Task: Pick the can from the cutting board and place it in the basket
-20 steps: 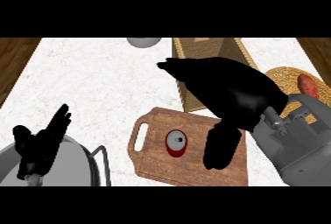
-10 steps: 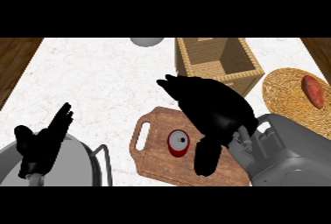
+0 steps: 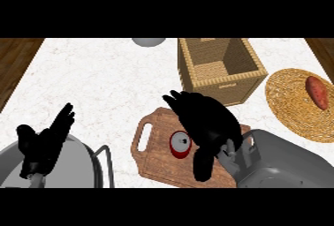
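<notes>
A white marble-patterned counter top [image 3: 104,75] with faint grey veining fills most of the head view, and strips of dark brown wooden floor [image 3: 16,57] show past its left and right edges. No brand, label or writing can be read on anything.

A brown wooden cutting board with a slot handle [image 3: 153,152] lies on the counter near the lower middle. On it stands the red can with a silver top [image 3: 180,143], seen from above, just left of the board's middle. The robot's right hand [image 3: 205,123] hangs over the board just right of the can, its black fingers spread and gently bent, the thumb pointing down beside the can; the fingers are not closed round the can and hold nothing.

Beyond the board stands a tall rectangular woven wicker basket [image 3: 222,81], open at the top. To its right lies a round woven straw plate [image 3: 294,106] bearing a reddish sweet potato [image 3: 318,98]. A small grey bowl [image 3: 149,41] sits at the counter's far edge.

The left hand [image 3: 42,141] rests at the lower left, fingers straight and pointing up, holding nothing, above a grey metal pot with a wire handle [image 3: 85,161].
</notes>
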Robot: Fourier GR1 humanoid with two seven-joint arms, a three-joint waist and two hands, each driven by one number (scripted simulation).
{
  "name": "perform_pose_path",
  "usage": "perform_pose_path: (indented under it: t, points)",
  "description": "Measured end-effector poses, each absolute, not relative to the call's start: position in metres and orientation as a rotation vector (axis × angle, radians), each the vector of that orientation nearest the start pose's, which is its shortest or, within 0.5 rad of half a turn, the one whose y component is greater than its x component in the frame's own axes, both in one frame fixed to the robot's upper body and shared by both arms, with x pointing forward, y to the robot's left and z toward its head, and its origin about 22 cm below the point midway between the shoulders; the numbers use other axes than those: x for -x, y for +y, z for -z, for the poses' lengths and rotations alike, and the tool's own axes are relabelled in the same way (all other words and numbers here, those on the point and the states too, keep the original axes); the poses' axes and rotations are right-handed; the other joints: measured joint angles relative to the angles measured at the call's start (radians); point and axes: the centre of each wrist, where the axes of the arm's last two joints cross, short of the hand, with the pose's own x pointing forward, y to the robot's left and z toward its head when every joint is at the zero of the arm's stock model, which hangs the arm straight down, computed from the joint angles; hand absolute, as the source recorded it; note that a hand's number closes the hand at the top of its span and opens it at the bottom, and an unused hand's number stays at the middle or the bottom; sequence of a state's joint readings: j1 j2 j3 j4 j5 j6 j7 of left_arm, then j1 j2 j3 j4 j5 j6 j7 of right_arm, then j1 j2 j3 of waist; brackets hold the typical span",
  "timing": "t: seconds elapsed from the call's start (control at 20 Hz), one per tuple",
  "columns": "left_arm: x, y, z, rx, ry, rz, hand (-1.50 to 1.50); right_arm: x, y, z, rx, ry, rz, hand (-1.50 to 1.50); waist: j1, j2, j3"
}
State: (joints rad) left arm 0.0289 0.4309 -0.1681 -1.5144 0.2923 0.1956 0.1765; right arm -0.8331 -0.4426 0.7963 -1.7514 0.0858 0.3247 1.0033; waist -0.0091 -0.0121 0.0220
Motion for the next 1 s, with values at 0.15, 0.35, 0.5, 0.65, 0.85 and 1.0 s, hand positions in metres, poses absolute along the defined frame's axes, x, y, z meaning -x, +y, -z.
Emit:
perform_pose_path:
  t: [0.15,0.35,0.5,0.65,0.85,1.0]
  points:
    - [-0.229,0.297,-0.002,-0.179,-1.27,0.046,0.0,-0.259,-0.078,-0.167,0.515,-1.158,-1.506,-1.5,0.001,-0.001,0.001]
    - [-0.229,0.297,-0.002,-0.174,-1.275,0.046,0.0,-0.259,-0.08,-0.153,0.54,-1.145,-1.497,-1.5,0.003,0.0,0.001]
    - [-0.232,0.298,-0.003,-0.172,-1.268,0.049,0.0,-0.259,-0.077,-0.146,0.547,-1.147,-1.484,-1.5,0.004,0.001,0.001]
    - [-0.233,0.296,-0.002,-0.176,-1.266,0.05,0.0,-0.257,-0.072,-0.139,0.543,-1.153,-1.478,-1.5,0.004,0.0,0.002]
    - [-0.231,0.298,-0.002,-0.164,-1.283,0.062,0.0,-0.257,-0.068,-0.128,0.552,-1.15,-1.466,-1.5,0.01,0.001,0.002]
    - [-0.233,0.298,-0.002,-0.16,-1.276,0.062,0.0,-0.256,-0.066,-0.116,0.558,-1.14,-1.471,-1.5,0.008,0.002,0.002]
